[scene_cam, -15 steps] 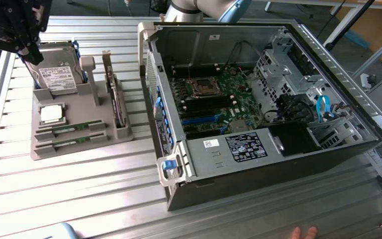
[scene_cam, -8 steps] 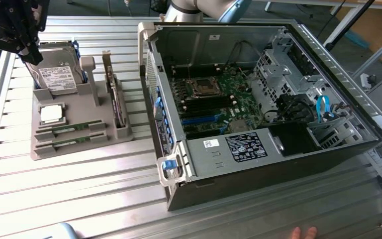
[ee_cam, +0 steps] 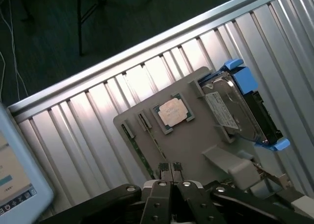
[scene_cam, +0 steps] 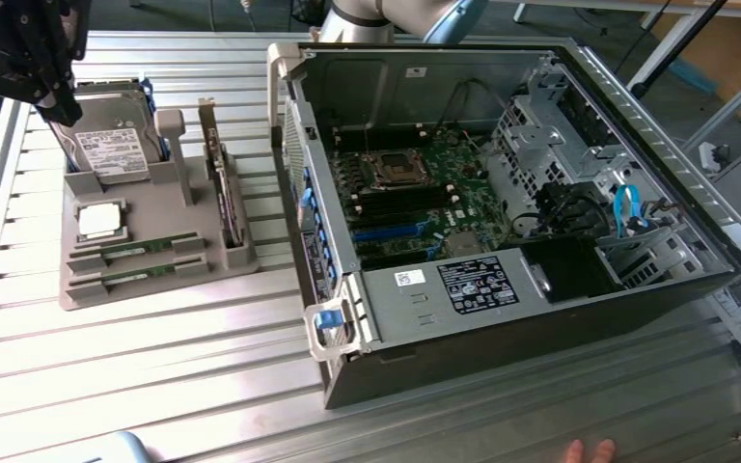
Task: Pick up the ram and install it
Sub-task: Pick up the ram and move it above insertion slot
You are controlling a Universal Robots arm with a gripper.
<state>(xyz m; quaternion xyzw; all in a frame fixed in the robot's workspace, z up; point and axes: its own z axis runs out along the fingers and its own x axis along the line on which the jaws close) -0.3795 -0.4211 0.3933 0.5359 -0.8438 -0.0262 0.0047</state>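
Note:
Two ram sticks [scene_cam: 134,252] lie edge-up in slots at the near end of a grey holder tray [scene_cam: 216,262], on the exterior view's left. In the wrist view a ram stick [ee_cam: 139,154] shows as a thin green edge on the tray [ee_cam: 196,136]. My black gripper [scene_cam: 65,108] hangs shut and holding nothing above the tray's near end, by the ram sticks. Seen from the wrist, its fingertips [ee_cam: 169,167] are pressed together above the tray. The open computer case [scene_cam: 500,318] lies on the exterior view's right, with the motherboard [scene_cam: 435,193] exposed.
The tray also carries a square silver processor [scene_cam: 100,220] [ee_cam: 172,112], a blue-framed hard drive [ee_cam: 238,111] and an upright expansion card [scene_cam: 225,198]. Everything rests on a ribbed metal table [scene_cam: 151,367]. A person's fingertips [scene_cam: 590,449] show at the near edge. A screen [ee_cam: 14,177] stands at the table's near side.

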